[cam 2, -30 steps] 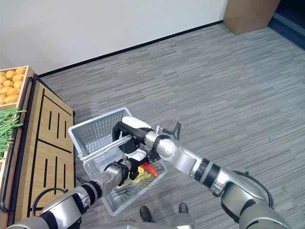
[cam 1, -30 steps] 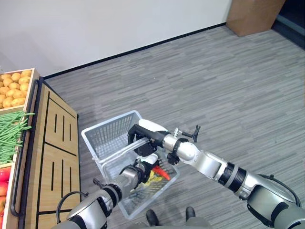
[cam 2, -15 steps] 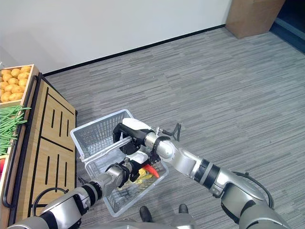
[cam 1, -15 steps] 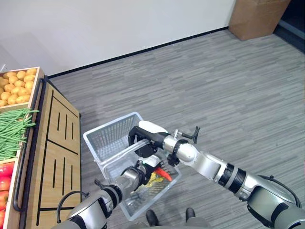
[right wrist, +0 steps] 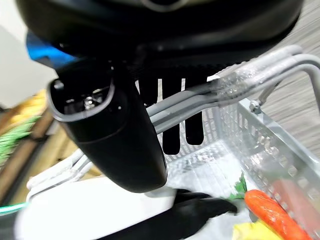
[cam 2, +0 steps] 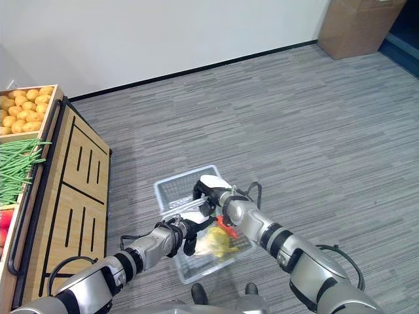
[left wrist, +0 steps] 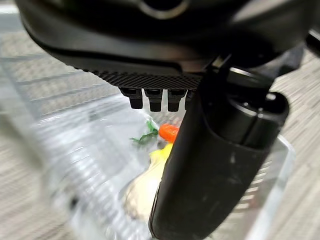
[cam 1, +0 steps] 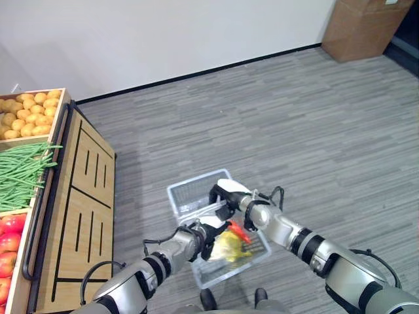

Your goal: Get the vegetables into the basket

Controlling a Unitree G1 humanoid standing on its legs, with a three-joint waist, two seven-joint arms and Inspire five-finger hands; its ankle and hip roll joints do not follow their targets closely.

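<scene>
Vegetables, a smooth orange carrot [right wrist: 270,215] and pale yellow lumps [cam 1: 229,245], lie in the grey wire-mesh basket [cam 1: 190,194]; right hand [cam 1: 222,195] fingers curl round its twin metal handles [right wrist: 260,75], left hand [cam 1: 204,237] fingers spread open inside it, holding nothing.

Grey striped carpet floor [cam 1: 294,118], plain white wall [cam 1: 163,33] with black skirting strip [cam 1: 196,73]. Brown cardboard box [cam 1: 363,26] stands at the wall far right. Slatted light-wood produce stand [cam 1: 82,209] along left edge.
</scene>
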